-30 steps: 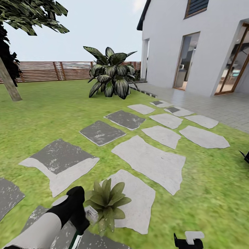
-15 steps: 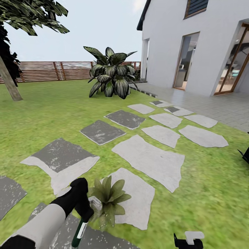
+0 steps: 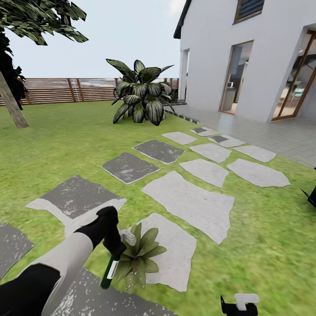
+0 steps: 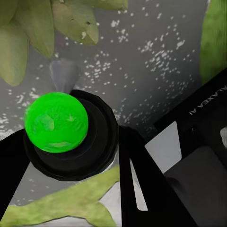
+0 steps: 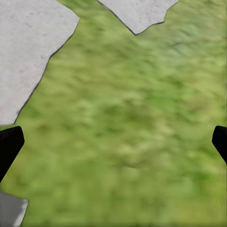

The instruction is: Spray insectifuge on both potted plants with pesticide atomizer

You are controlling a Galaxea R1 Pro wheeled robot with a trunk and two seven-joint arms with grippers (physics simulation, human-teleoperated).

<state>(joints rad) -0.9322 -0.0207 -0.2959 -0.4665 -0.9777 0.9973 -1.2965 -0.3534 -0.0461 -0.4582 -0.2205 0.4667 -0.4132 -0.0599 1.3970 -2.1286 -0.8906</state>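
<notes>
One potted plant (image 3: 141,256), a low rosette of pointed green leaves, stands at the edge of a pale stepping stone (image 3: 175,254) near me. My left gripper (image 3: 115,245) is shut on the pesticide atomizer (image 3: 109,274), a dark green bottle hanging down with its white nozzle (image 3: 128,237) touching the plant's left leaves. In the left wrist view the atomizer's bright green round end (image 4: 56,122) sits in a black ring beside a black finger (image 4: 137,179), with leaves (image 4: 71,19) close by. My right gripper (image 5: 113,142) hangs open over grass. The second potted plant is out of view.
Grey stepping stones (image 3: 188,204) cross the lawn toward pale paving (image 3: 272,131) beside the white house (image 3: 245,52). A big dark broad-leaved bush (image 3: 140,94) stands far ahead, with the brown slat fence (image 3: 57,90) behind it. A tree trunk (image 3: 11,105) rises at far left.
My left arm has lifted and swung forward and right with the atomizer, bringing the nozzle from beside the plant up against its left leaves. The right gripper has stayed put.
</notes>
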